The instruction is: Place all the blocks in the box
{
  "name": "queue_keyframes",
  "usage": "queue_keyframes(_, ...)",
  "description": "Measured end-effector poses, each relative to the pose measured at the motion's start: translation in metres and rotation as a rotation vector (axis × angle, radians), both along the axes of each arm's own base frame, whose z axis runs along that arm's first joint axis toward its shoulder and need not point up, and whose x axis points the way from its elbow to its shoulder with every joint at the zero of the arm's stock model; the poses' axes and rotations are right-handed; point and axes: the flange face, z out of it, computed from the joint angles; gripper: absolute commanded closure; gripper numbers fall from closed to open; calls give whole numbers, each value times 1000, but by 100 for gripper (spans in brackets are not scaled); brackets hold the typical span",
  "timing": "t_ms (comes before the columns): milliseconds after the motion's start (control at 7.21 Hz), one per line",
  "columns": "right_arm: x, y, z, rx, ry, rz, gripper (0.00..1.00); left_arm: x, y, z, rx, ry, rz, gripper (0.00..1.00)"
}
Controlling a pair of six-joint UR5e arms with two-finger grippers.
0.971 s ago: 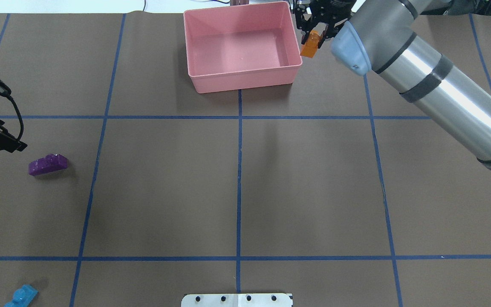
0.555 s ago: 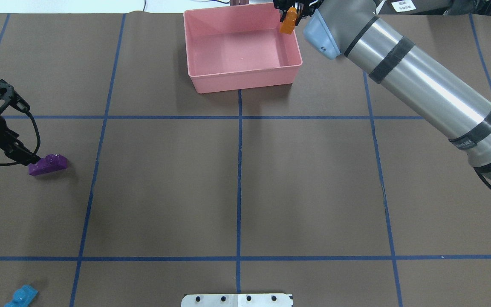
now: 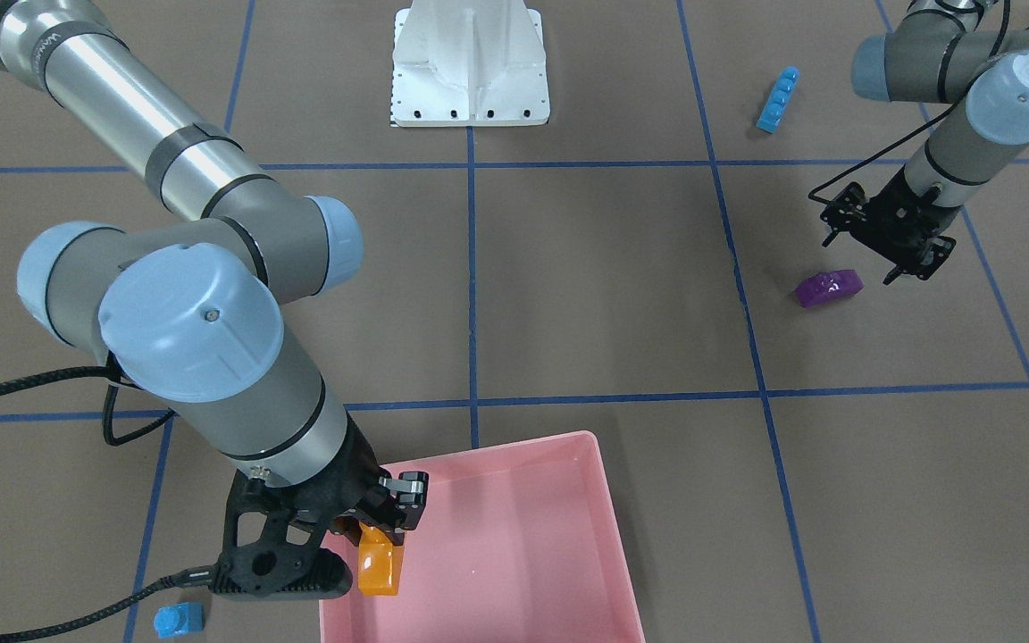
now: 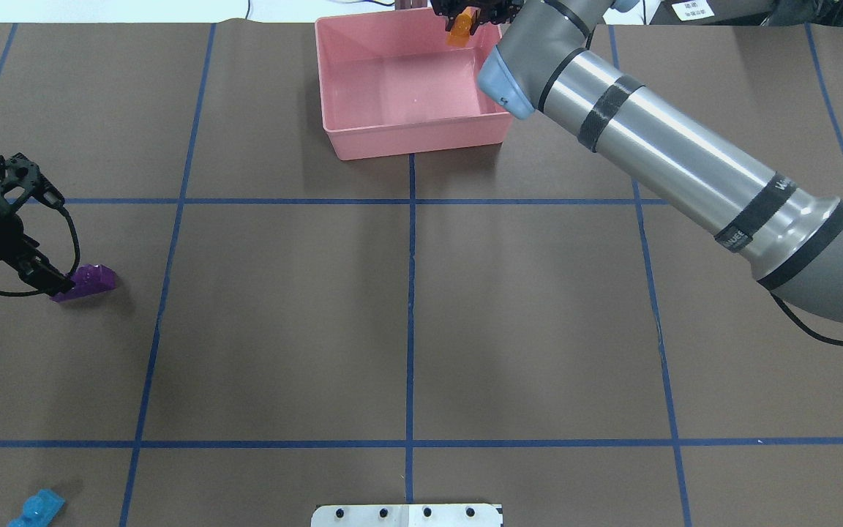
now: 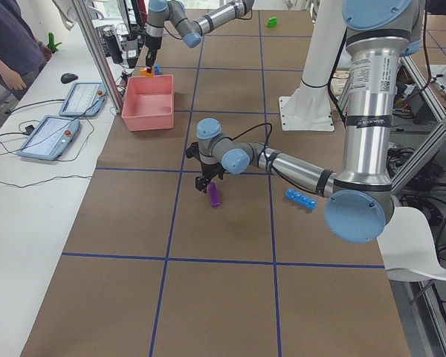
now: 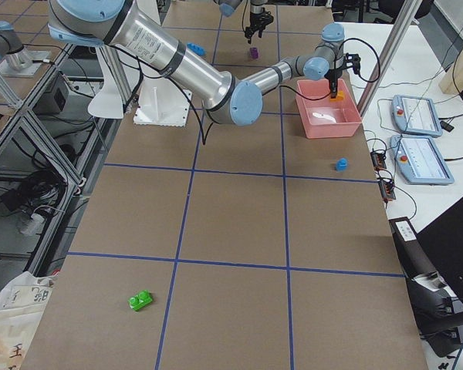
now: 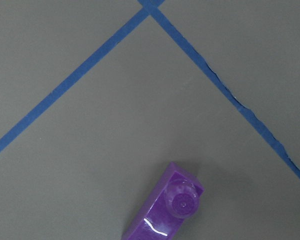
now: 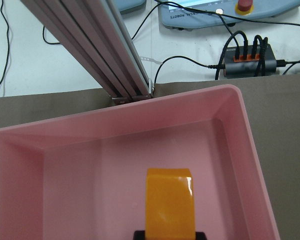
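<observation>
My right gripper (image 3: 380, 527) is shut on the orange block (image 3: 380, 564) and holds it above the floor of the pink box (image 3: 608, 500), near its far right corner in the overhead view (image 4: 459, 29). The right wrist view shows the orange block (image 8: 170, 200) over the box (image 8: 230, 130). My left gripper (image 4: 55, 285) looks open and hangs low just left of the purple sloped block (image 4: 91, 280), apart from it. The purple block (image 7: 165, 212) lies at the bottom of the left wrist view, where no fingers show.
A long blue block (image 4: 35, 509) lies at the near left. A small blue block (image 3: 179, 619) lies beside the box, outside it. A green block (image 6: 141, 300) lies far out on my right. The white base plate (image 4: 407, 514) stands at the near edge.
My right gripper has carried the orange block left, from beside the box's right wall to over its inside. My left gripper has moved right and down towards the purple block.
</observation>
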Motion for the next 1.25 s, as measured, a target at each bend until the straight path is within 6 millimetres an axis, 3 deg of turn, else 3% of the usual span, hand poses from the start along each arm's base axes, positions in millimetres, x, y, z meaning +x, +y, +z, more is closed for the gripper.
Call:
queue_keyframes(139,-20,5,5,32,18,18,80,3,-1,6,-2,-2,4,1)
queue_keyframes(277,-31,8,8,46,28,27,13,6,-2,11,-3,-3,6,1)
queue_keyframes(416,-35,10,9,51,32,30,1,10,-2,14,-6,-4,12,1)
queue_keyframes(832,-28,7,1,58,14,33,1,40,0,13,-6,-19,28,1)
queue_keyframes(1109,2,4,-18,45,-42,-1,1,53,-6,17,-11,-25,31,6)
queue_keyframes(1248,19,5,-25,16,-42,-19,1,55,-8,25,-8,-23,32,30)
